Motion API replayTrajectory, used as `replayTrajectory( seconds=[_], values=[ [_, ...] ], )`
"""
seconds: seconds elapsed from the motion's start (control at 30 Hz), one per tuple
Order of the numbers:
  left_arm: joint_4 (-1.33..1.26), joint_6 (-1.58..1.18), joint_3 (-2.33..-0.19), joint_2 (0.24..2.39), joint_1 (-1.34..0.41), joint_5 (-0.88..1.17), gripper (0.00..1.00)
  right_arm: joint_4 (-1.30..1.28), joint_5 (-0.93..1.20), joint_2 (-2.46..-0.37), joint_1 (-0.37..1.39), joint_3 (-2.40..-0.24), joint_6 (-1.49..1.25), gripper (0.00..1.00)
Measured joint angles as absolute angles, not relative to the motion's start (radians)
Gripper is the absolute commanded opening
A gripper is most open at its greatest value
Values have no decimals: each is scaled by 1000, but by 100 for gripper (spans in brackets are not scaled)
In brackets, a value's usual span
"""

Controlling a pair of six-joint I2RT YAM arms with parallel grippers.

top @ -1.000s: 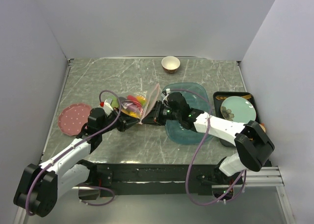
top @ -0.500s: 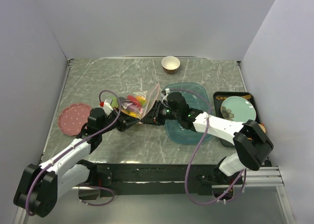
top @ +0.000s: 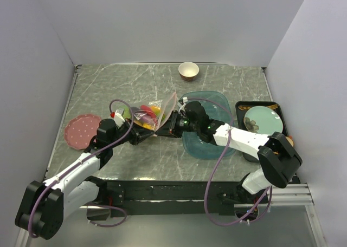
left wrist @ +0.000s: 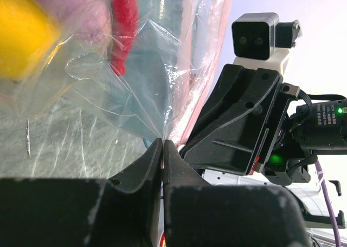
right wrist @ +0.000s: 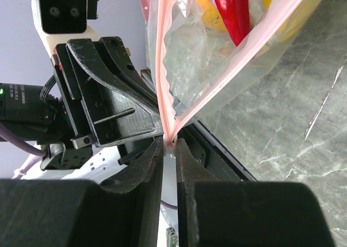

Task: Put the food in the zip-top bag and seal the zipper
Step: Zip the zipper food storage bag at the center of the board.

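Note:
The clear zip-top bag (top: 142,117) is held up above the marble table between both arms. Through its plastic I see the food: a red chili (right wrist: 232,8), a yellow lemon (left wrist: 21,36) and something purple. The pale pink zipper (top: 167,109) runs up the bag's right edge and gapes in a V in the right wrist view. My left gripper (left wrist: 162,142) is shut on the bag's thin plastic at its lower corner. Facing it, almost touching, my right gripper (right wrist: 172,142) is shut on the zipper's (right wrist: 160,68) lower end, pinching a small white piece there.
A translucent teal tray (top: 209,144) lies under the right arm. A cream-and-brown bowl (top: 188,70) sits at the back. A pink dotted plate (top: 81,131) lies at the left. A black tray with a teal plate (top: 264,119) is at the right edge.
My right gripper has crept a little left toward the left gripper at the bag's lower corner, and the pink edge has shifted slightly with it. The left arm has hardly moved.

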State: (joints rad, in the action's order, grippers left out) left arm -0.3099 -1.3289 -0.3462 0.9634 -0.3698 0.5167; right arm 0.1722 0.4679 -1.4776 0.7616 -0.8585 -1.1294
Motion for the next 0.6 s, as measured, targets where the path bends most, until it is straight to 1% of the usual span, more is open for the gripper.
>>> replayTrajectory(
  seconds=[0.23, 0.27, 0.3, 0.33, 0.6],
  values=[
    [-334, -1350, -323, 955, -369, 517, 11, 180, 473, -1486, 762, -859, -1136, 10],
    [-336, -1351, -320, 955, -369, 517, 10, 183, 474, -1489, 762, -859, -1137, 10],
    [-336, -1352, -318, 953, -369, 517, 2, 184, 476, -1493, 762, -859, -1137, 10],
    [-337, -1354, -316, 953, -369, 516, 1, 186, 478, -1495, 762, -859, -1138, 10],
    [-346, -1357, -313, 953, -368, 516, 1, 191, 479, -1495, 762, -859, -1138, 10]
  ],
)
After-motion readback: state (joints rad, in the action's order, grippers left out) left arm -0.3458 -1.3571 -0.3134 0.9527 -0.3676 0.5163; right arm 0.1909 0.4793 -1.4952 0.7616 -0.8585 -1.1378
